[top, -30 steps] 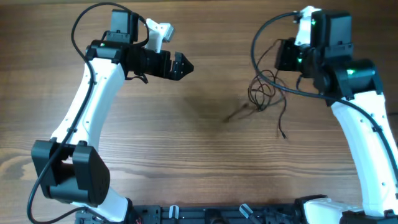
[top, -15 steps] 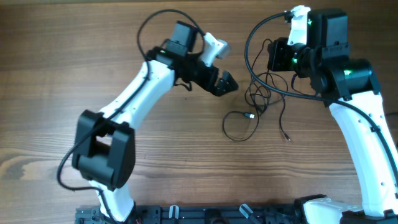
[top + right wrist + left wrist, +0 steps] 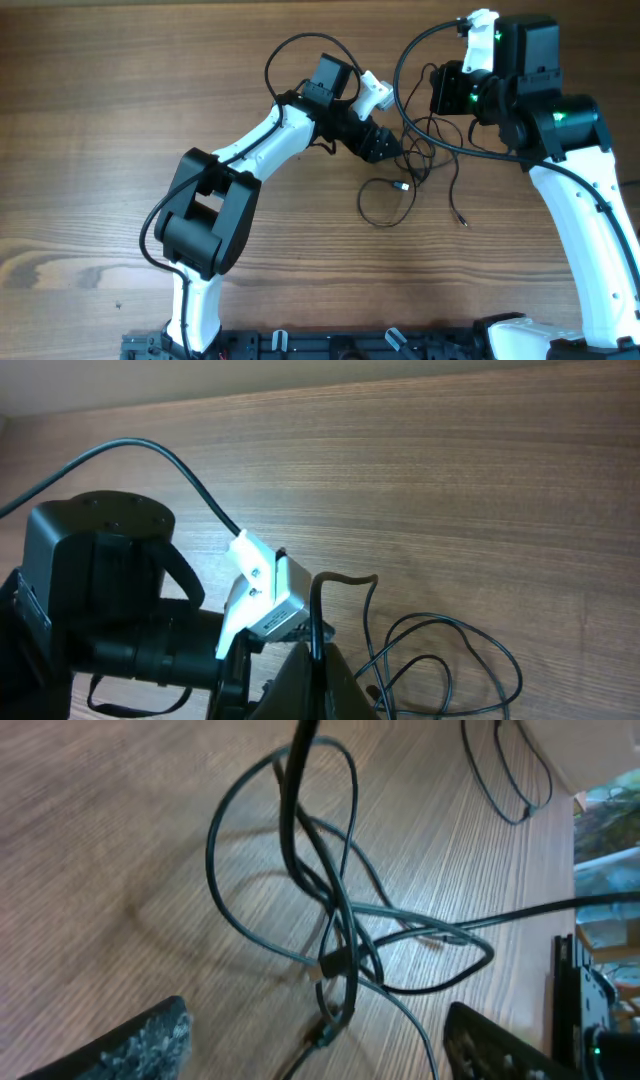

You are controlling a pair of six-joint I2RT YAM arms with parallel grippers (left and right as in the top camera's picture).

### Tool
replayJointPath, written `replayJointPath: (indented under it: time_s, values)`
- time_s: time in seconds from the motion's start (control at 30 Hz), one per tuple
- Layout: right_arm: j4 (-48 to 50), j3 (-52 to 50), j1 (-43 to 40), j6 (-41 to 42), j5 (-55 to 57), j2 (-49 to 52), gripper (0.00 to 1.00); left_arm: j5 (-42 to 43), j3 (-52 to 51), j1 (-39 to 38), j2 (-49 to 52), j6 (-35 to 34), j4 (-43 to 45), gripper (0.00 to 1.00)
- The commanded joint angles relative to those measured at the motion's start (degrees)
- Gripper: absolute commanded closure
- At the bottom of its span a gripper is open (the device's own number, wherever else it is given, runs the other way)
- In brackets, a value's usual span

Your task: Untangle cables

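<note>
The left end effector [image 3: 388,147] is spread wide, its fingers [image 3: 150,1038] on either side of the cables [image 3: 428,150] and not gripping them. The right end effector [image 3: 314,665] is closed, pinching one strand above the cables. The cables hang tangled above the wooden counter [image 3: 120,90].

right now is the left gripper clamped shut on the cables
No, in the left wrist view the fingers of the left gripper stand wide apart, with the tangled cables loose between them.
</note>
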Motion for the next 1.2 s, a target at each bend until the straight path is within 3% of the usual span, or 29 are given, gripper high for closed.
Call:
replayJointPath:
  time_s: [0.0, 0.17, 0.37, 0.47, 0.5, 0.7, 0.83, 0.97, 1.17]
  values:
    - [0.0, 0.4, 0.0, 0.1, -1.2, -0.6, 0.96, 1.2, -0.1, -0.3, 0.8, 0.5, 1.8, 0.18]
    - [-0.2, 0.4, 0.0, 0.5, -1.2, -0.6, 0.96, 1.2, -0.1, -0.5, 2.2, 0.2, 2.4, 0.2]
    - [-0.3, 0.4, 0.0, 0.5, -1.2, -0.6, 0.96, 1.2, -0.1, -0.9, 4.2, -1.0, 3.5, 0.3]
    - [-0.4, 0.4, 0.0, 0.5, -1.2, -0.6, 0.96, 1.2, -0.1, -1.0, 4.2, -1.1, 4.3, 0.64]
    - [-0.8, 0.4, 0.0, 0.5, -1.1, -0.6, 0.96, 1.1, -0.1, -1.0, 4.2, -1.3, 4.8, 0.95]
    - [-3.8, 0.4, 0.0, 2.1, 4.1, -0.6, 0.96, -3.8, 0.0, 3.8, 3.8, -8.4, 6.5, 0.96]
    - [-5.8, 0.4, -0.3, 5.4, 12.1, -0.6, 0.96, -4.0, 0.0, 17.4, -2.1, -7.7, -4.3, 0.96]
    - [-8.0, 0.3, -3.0, 9.9, 23.0, -0.6, 0.96, -7.3, 0.0, 30.8, -12.5, -1.8, -15.6, 0.96]
    - [-9.9, 0.3, -15.7, 11.0, 28.5, -0.2, 0.96, -10.5, 0.0, 44.3, -24.6, -1.9, -20.3, 0.96]
